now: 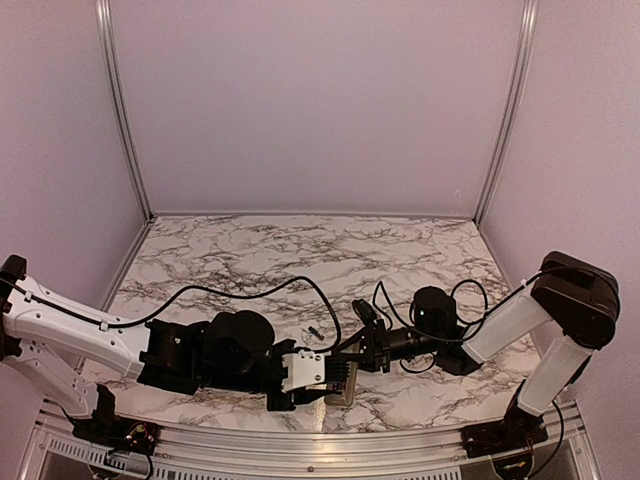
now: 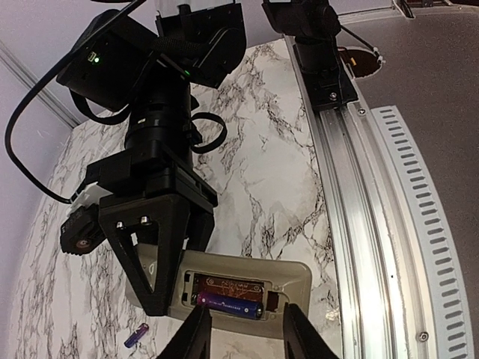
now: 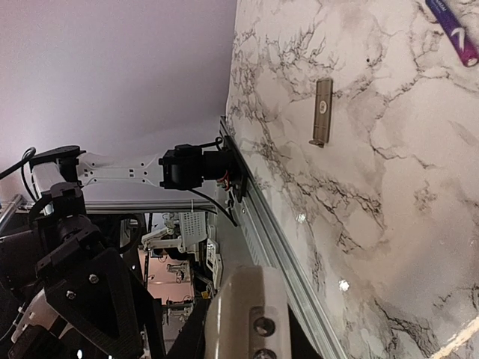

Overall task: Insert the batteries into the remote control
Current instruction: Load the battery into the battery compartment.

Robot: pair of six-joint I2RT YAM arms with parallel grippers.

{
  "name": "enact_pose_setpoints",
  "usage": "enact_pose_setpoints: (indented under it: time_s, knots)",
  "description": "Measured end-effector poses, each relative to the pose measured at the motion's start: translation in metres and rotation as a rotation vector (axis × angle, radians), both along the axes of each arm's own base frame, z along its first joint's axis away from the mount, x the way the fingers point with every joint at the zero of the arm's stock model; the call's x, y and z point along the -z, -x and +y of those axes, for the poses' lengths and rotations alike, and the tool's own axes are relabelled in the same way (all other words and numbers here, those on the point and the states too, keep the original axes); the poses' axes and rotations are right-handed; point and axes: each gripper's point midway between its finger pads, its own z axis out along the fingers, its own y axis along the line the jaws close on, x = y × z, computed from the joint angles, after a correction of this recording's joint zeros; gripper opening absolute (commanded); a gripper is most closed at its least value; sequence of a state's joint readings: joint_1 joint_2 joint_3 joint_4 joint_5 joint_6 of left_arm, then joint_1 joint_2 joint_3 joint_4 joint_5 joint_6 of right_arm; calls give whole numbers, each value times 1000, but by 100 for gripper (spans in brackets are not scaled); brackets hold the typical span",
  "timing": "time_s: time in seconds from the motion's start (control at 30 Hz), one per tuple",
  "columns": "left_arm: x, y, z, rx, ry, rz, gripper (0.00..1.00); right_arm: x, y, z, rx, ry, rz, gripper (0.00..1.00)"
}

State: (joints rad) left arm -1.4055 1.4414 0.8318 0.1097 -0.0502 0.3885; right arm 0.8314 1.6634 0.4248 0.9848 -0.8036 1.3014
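The right gripper [image 2: 168,254] clamps one end of the remote control [image 2: 288,278], whose long axis runs across the left gripper [image 2: 247,308]'s parted, empty jaws.

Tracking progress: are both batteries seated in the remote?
No: one purple battery sits in the recess of the remote control; a loose battery lies on the table.

No readable text, only tiny pale print on the purple battery [image 2: 228,304] in the remote control [image 2: 293,275], illegible

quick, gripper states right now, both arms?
left gripper: open, fingers either side of the battery in the remote control.
right gripper: closed, holding the remote control's end.
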Motion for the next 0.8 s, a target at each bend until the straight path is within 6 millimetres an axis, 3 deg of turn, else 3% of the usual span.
enact_pose_setpoints:
  time_s: [0.33,0.8]
  knots:
    - [9,7,-10,83,-43,-35,18,-3,-2,3,-8,-5,-14,0]
    - [25,8,-11,94,-96,-28,11,-5,2,5,-23,-9,-19,0]
